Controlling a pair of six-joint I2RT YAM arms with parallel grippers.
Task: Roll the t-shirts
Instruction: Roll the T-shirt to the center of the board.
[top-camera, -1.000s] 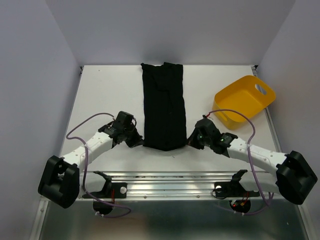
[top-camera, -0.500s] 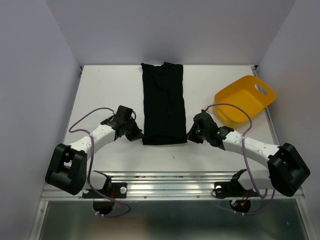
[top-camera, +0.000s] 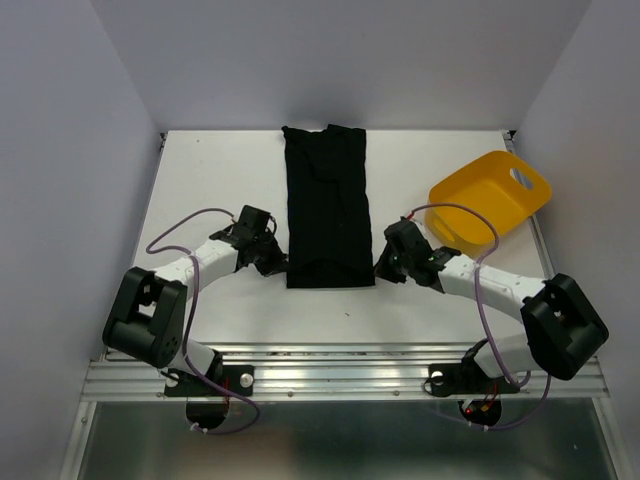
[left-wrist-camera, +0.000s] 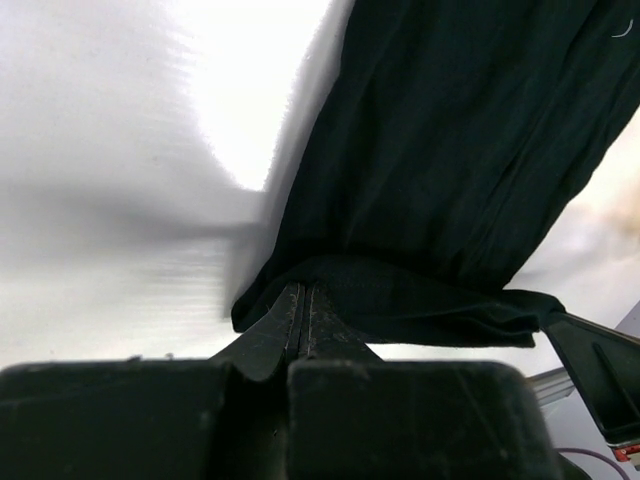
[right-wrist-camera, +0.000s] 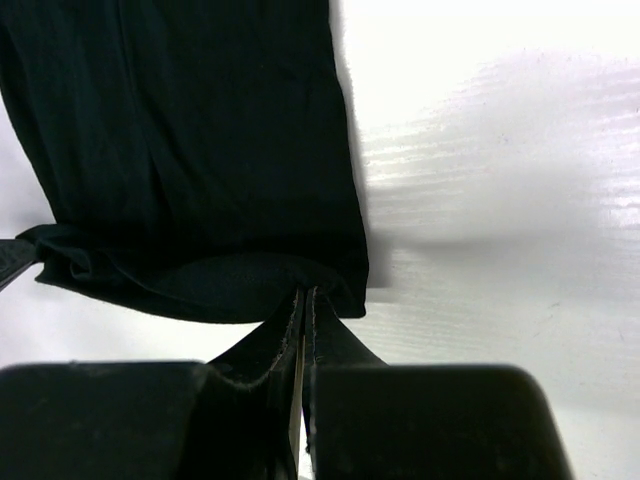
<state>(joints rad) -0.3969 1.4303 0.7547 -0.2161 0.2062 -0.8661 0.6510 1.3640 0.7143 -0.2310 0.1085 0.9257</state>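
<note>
So the left gripper (top-camera: 275, 264) and right gripper (top-camera: 383, 267) both clamp tight on the t-shirt (top-camera: 328, 200) hem, just left of the yellow tub (top-camera: 490, 205).

A white tabletop (top-camera: 200, 180) sits between 3 plain pale-lilac walls (top-camera: 330, 60), evenly lit; a metal rail (top-camera: 340, 365) lines its near edge.

No writing, label, brand, number or sign can be read in any view. The t-shirt (top-camera: 328, 200) shows only plain black cloth, and the tub (top-camera: 490, 185) at the right only plain yellow plastic.
</note>
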